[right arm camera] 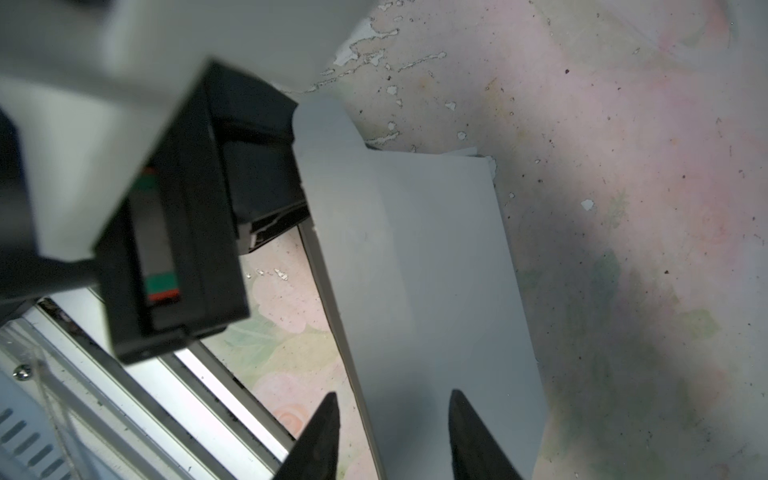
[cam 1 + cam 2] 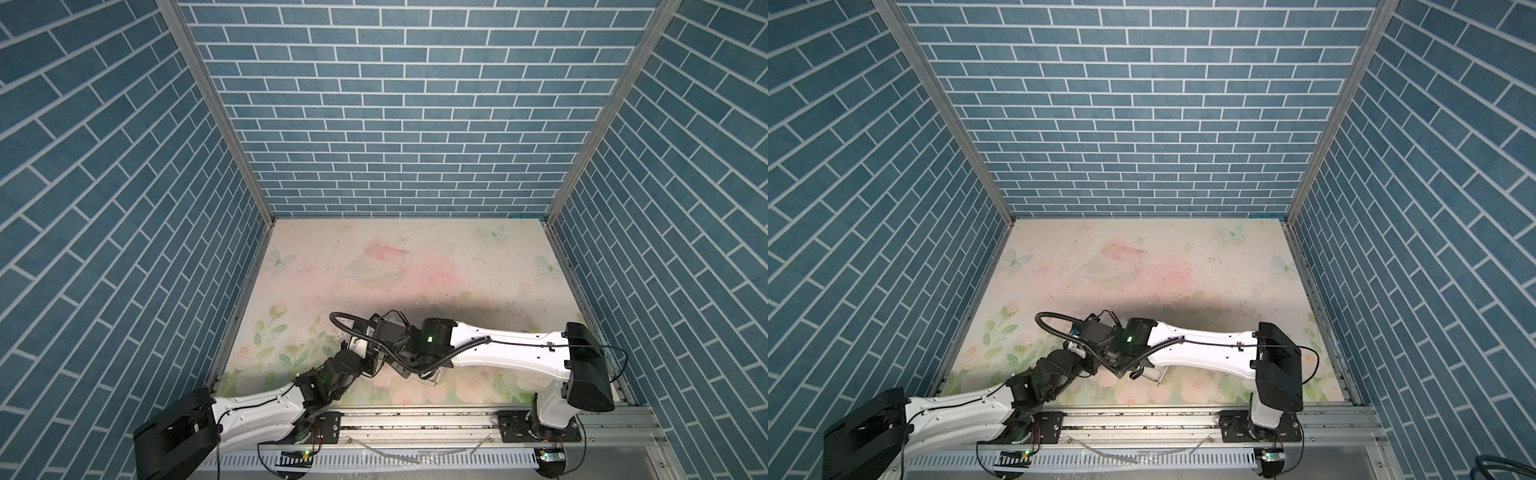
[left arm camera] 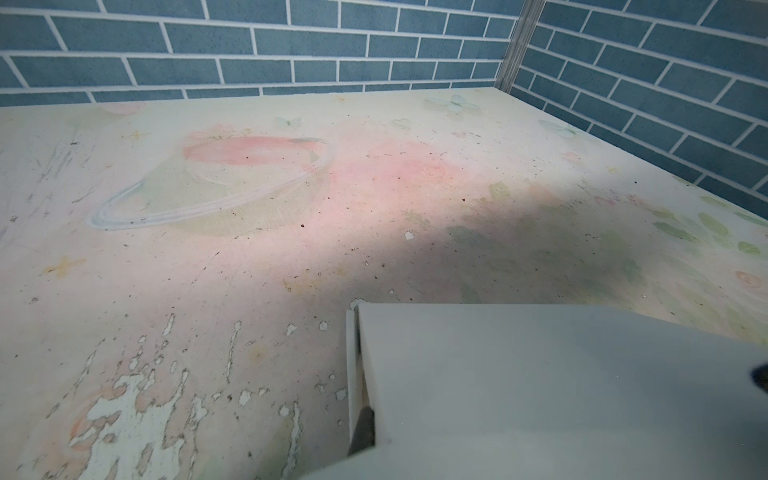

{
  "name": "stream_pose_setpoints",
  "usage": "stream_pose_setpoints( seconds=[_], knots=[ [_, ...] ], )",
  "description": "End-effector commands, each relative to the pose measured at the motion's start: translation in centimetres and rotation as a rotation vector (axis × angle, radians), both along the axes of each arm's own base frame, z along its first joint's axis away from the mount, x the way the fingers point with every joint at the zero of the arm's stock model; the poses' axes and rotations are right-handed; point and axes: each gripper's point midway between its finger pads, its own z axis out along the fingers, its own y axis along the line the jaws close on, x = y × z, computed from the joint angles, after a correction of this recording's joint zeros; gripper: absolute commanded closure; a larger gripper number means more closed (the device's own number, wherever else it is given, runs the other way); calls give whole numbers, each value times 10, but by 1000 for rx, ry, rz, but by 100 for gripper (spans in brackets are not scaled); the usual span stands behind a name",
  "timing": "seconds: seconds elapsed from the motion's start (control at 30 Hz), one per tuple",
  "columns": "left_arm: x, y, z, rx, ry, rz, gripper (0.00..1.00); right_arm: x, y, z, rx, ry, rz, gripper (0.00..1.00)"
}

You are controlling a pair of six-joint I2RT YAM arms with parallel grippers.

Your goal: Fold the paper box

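Both arms met low over the table [image 2: 415, 257] at about 6 o'clock in both top views, hiding nearly all of the paper box [image 1: 415, 270]; only a white corner [image 2: 435, 376] showed beneath the right arm. In the right wrist view the box lay as a flat white panel on the table, with a rounded tab at its far end. The left claw [image 1: 270, 183] was shut and seemed to pinch the box's edge by that tab; its wrist view showed a doubled wall with a dark sliver between the layers. The right claw [image 1: 395, 432] stood partly open, one fingertip over the panel, one off its edge over the table, and held nothing. Judged step: the left claw steadying one end while the right lined up on a long side. The next move likely calls for a light nip on that edge and a lift along the crease, since thin card buckles. No brand, label or legible writing seen.
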Motion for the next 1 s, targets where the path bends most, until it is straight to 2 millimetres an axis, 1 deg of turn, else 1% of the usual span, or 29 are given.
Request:
stream_pose_setpoints(
  seconds=[0.0,0.23,0.4,0.5,0.7,0.83,0.97],
  knots=[
    [-13,11,-32,89,70,-22,100,3,-9,-13,-43,-25,-4,59],
    [-13,10,-33,92,72,-24,100,-1,-6,-27,-37,2,-1,74],
    [-14,11,-36,95,78,-23,99,-5,-3,-33,-21,26,-2,81],
    [-13,11,-35,93,78,-23,96,-7,-2,-38,-17,38,-3,84],
    [-13,13,-34,96,76,-15,87,-8,-6,-45,-21,46,-14,86],
    [-14,16,-32,92,74,-5,78,-8,-8,-47,-24,45,-21,88],
    [-14,20,-30,84,71,10,70,-8,-10,-50,-32,43,-22,88]
  ],
)
